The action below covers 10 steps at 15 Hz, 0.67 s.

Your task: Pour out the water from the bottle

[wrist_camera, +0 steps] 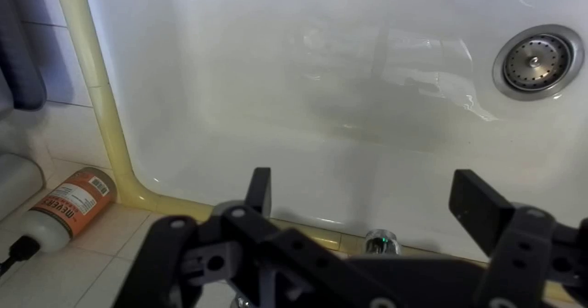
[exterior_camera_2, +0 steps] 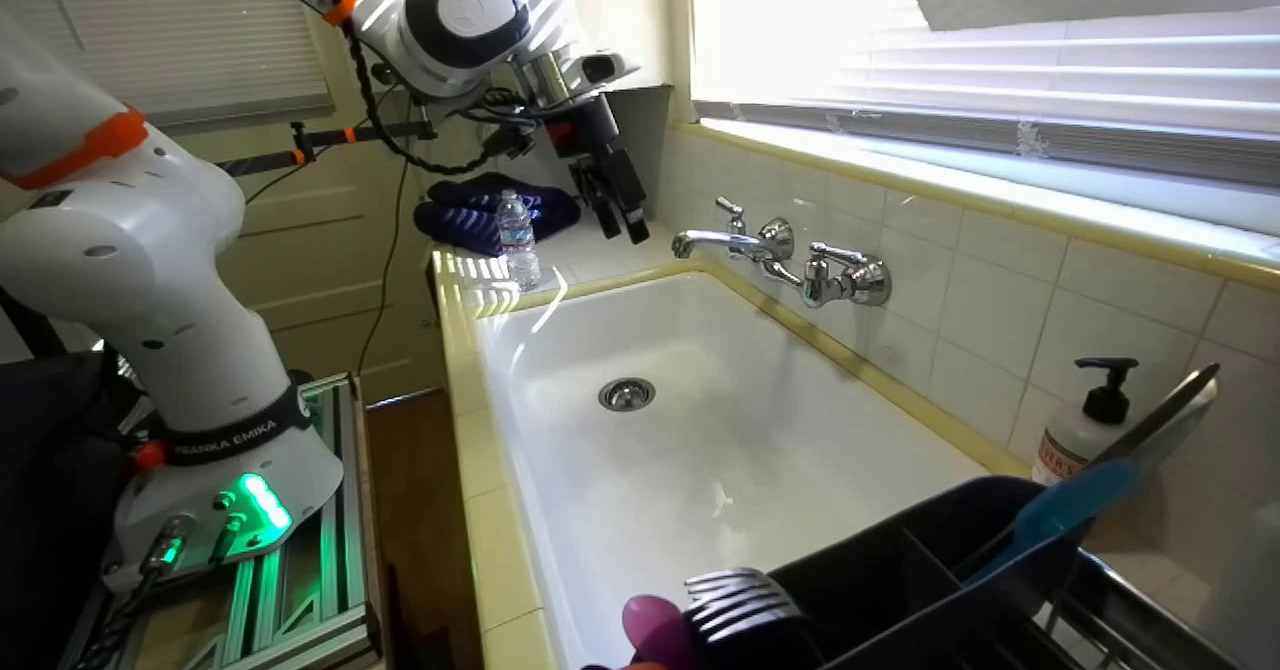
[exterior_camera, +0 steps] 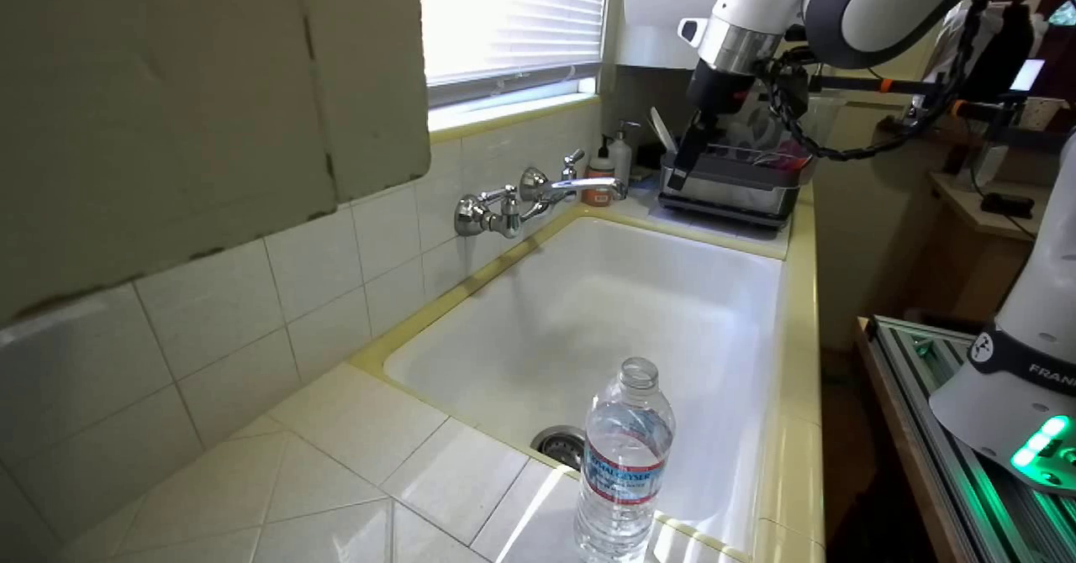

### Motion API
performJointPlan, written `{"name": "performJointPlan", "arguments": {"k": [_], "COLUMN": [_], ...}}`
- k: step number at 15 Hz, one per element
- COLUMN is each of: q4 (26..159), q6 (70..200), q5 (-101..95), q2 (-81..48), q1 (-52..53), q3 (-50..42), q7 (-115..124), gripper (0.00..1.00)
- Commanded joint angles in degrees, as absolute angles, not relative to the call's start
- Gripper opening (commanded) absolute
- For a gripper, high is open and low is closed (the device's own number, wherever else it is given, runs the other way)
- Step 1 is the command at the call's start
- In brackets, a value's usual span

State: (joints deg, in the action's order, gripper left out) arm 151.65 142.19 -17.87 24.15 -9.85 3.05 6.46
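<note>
both exterior views: opposite ends of sink, facing inward | wrist view: looking down | shared: drain

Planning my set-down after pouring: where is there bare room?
Bare: white tiled counter between the clear plastic bottle and tiled wall; also white sink floor beside the metal drain. Crowded: beyond the sink's opposite end, with the black-trimmed dish rack and orange-labelled soap bottle; a dark blue bundle sits behind the bottle.
</note>
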Motion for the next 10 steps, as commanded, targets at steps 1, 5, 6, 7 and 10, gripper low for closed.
{"name": "performJointPlan", "arguments": {"k": [1,5,6,7,10], "q4": [150.12,147.66,147.01,146.23,144.31], "q6": [142.11,141.81,141.85,141.78,142.18], "q5": [-17.5,-16.92,-16.81,-16.88,-16.65], "q2": [21.67,17.85,16.77,15.72,12.76], "q1": [-7.17,-2.6,-1.55,-0.76,1.66], "q3": [3.66,6.04,6.6,7.04,7.88], "q7": [5.62,4.42,4.3,4.26,3.35], "gripper": [1.0,1.0,1.0,1.0,1.0]}}
